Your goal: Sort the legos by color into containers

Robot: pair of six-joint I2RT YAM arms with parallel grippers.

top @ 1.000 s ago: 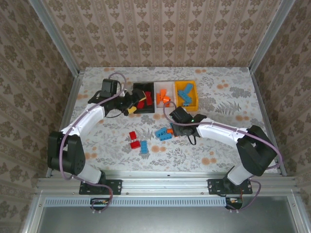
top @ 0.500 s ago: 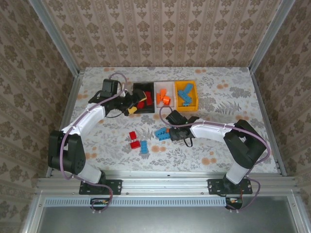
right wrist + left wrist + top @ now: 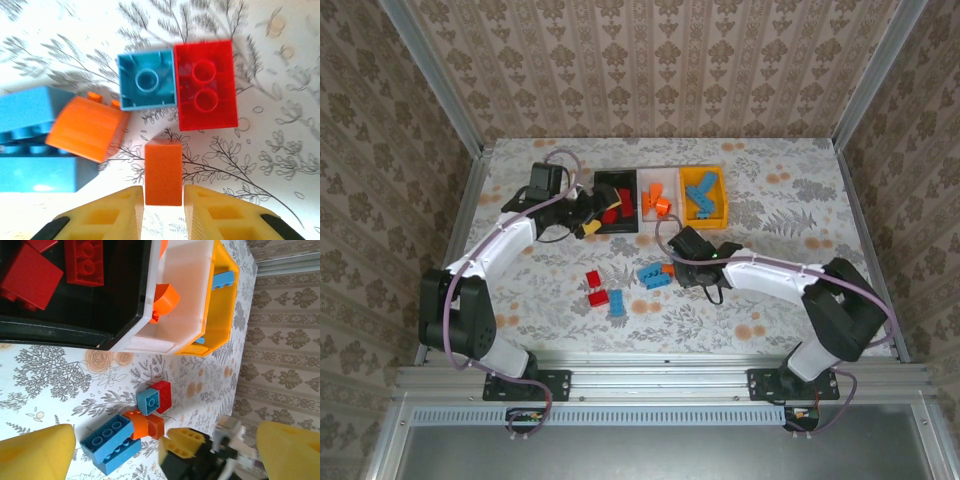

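My right gripper (image 3: 163,205) is shut on a small orange lego (image 3: 163,172) that rests on the table, one pad against each side. Just beyond it lie a light blue square lego (image 3: 146,80), a red lego (image 3: 205,85), a curved orange lego (image 3: 87,127) and a long blue lego (image 3: 30,145). From above, the right gripper (image 3: 675,266) is low at the table's middle. The containers stand at the back: the black bin (image 3: 616,228) holds red legos, the white bin (image 3: 645,183) orange ones, the yellow bin (image 3: 723,195) blue ones. My left gripper (image 3: 588,213) hangs open and empty at the black bin's near left corner.
Two red legos (image 3: 594,287) and a blue one (image 3: 617,303) lie loose left of the middle. The floral tabletop has a metal frame and patterned walls on three sides. The left wrist view shows the right gripper (image 3: 170,437) beside the blue lego (image 3: 110,442).
The right jaws have closed in on the small orange lego. The right arm shifted a little left and toward the front. The left arm has stayed still and open.
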